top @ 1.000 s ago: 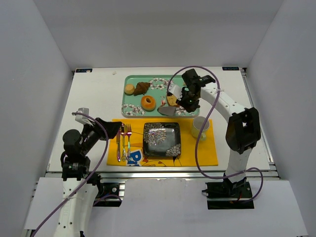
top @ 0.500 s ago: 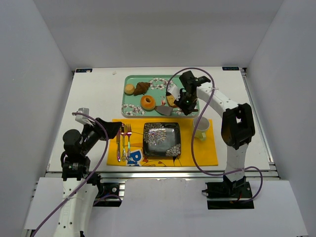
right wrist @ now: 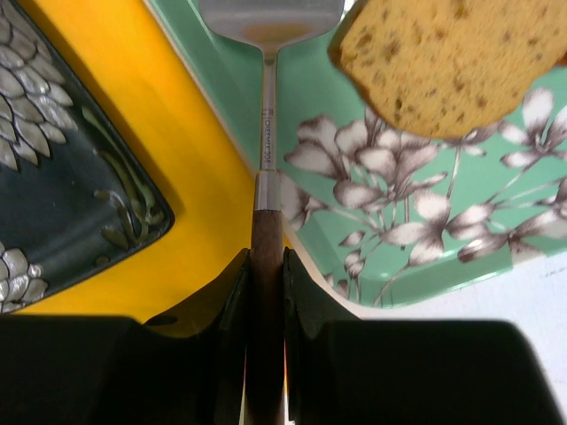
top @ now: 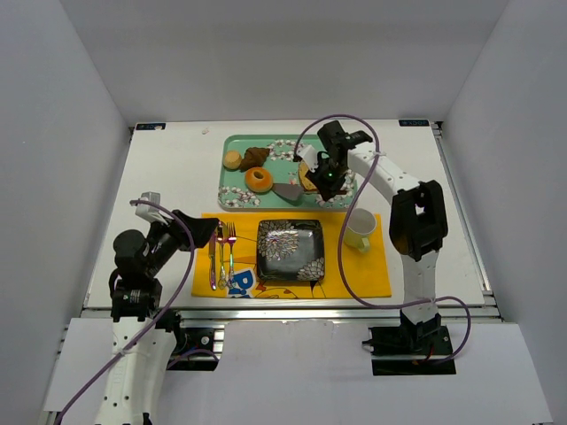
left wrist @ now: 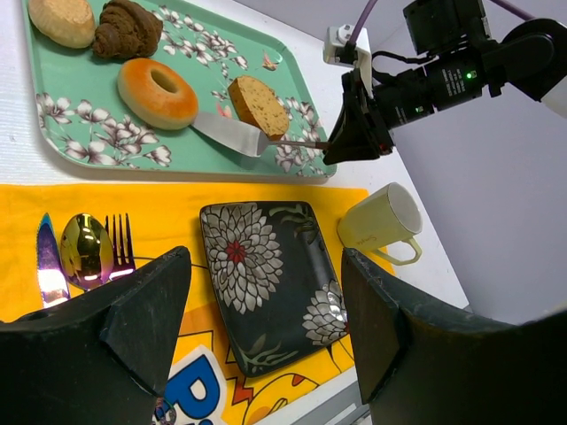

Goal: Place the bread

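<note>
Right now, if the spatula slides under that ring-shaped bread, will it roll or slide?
Rolling seems unlikely: the bread lies flat on the tray. It looks light, so the spatula may shove it along first. Its rounded, smooth crust could slip off a tilted blade.

Table setting on a yellow placemat (top: 354, 270), with a green floral tray (top: 235, 197) beyond it

A black flowered plate (top: 290, 251) sits mid-placemat, with a pale mug (top: 359, 229) at its 3 o'clock and a knife (left wrist: 50, 266), spoon (left wrist: 84, 250) and fork (left wrist: 120, 243) at 9 o'clock. The tray, at 12 o'clock, holds a round bun (top: 232, 159), a brown croissant (top: 255, 157), a tan slice (left wrist: 258, 106) and a spatula (left wrist: 230, 133) whose blade lies just beside the slice.
</note>
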Tool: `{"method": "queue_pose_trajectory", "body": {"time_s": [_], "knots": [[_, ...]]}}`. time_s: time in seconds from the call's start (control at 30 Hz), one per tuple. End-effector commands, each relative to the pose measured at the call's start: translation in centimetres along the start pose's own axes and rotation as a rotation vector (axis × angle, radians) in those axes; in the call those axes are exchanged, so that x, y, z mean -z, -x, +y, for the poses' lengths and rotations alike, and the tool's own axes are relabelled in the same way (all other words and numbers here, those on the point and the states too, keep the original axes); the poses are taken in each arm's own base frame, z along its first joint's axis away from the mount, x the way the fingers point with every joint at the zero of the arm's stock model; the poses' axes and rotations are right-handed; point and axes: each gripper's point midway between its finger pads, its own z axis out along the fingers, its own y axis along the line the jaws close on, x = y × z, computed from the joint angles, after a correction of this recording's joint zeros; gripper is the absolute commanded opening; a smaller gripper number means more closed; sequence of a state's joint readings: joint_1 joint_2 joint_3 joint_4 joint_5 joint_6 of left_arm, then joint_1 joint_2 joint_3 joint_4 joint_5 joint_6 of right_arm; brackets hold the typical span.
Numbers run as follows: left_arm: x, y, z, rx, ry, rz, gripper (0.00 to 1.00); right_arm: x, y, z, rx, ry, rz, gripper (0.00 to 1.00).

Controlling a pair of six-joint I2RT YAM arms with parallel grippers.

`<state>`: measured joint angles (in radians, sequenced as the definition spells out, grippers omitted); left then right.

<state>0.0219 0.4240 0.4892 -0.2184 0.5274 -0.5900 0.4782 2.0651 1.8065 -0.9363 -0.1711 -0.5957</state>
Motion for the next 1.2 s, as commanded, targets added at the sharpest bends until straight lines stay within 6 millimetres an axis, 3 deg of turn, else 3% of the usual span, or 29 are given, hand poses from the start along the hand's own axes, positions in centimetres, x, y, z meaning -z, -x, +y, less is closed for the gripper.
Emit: {"method": "queue_pose_trajectory", "body": {"time_s": [0.0,0.47,1.17], "knots": [[0.1,1.2,-0.7,-0.024,-0.003,-0.020,0.78,0.5,2.7,-0.1,-0.005,0.016,-0.082,0.00],[-0.6,1.6,-0.6,-0.013,0.000,-0.009,0.78,-1.7,5.6,0.2,0.120,0.031,-0.134,0.00],[-0.8,1.6,-0.3,-0.004,0.017,0.004,0.78,-4.9,9.0,0.1,0.118,0.043,-0.198,0.00]]}}
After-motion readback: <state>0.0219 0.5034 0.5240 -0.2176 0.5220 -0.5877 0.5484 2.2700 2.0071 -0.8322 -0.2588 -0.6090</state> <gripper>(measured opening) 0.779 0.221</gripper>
